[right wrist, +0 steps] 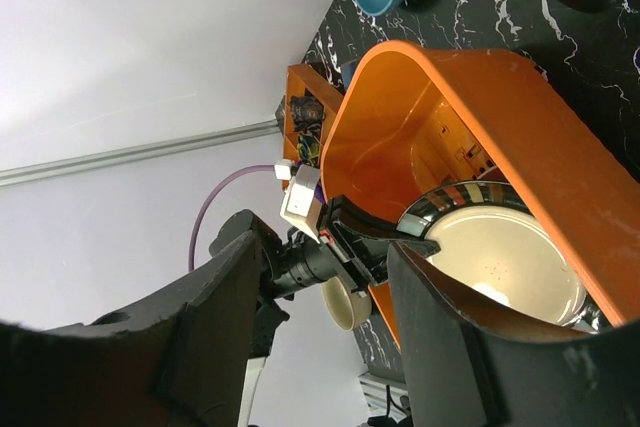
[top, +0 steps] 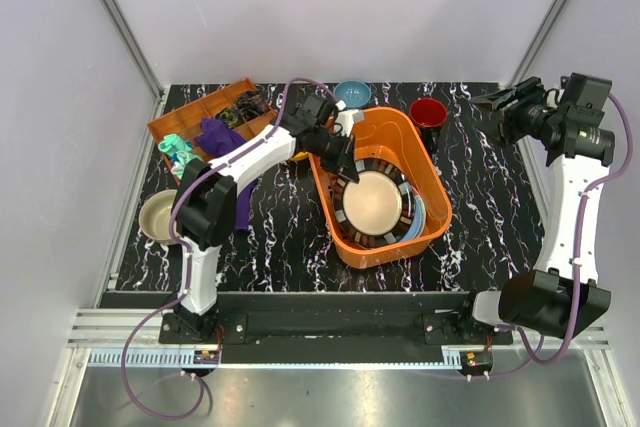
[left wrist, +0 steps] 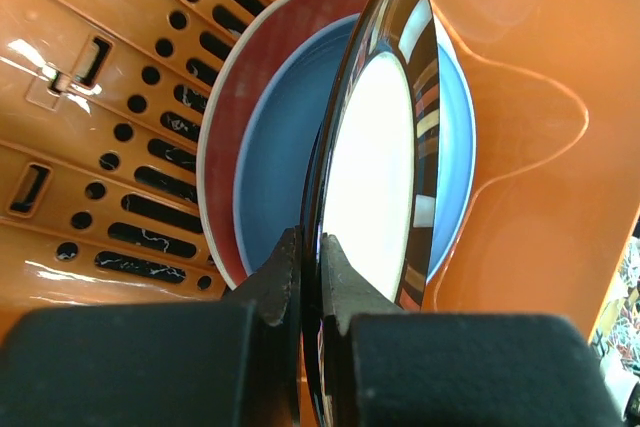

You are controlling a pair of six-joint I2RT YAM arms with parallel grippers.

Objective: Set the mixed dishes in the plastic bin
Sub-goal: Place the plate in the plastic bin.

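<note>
The beige bowl [top: 158,217] sits by the counter's left edge. Mid-counter, inside the plastic bin [top: 400,125], the left hand [left wrist: 305,277] is clamped on the rim of the dark striped-rim plate [left wrist: 375,177], which is held face up, slightly tilted, over the light blue plate [left wrist: 280,157]. At the far edge, the red mug [top: 428,113] lies just left of the right hand [top: 492,99], which is spread and empty and is the nearer arm to it.

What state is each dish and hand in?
dark striped-rim plate: tilted in plastic bin, gripped
light blue plate: in bin, beneath it
red-rimmed plate: in bin, bottommost
small blue bowl: on table
red mug: on table
beige bowl: on table
left hand: shut on striped-rim plate
right hand: open, empty
</note>
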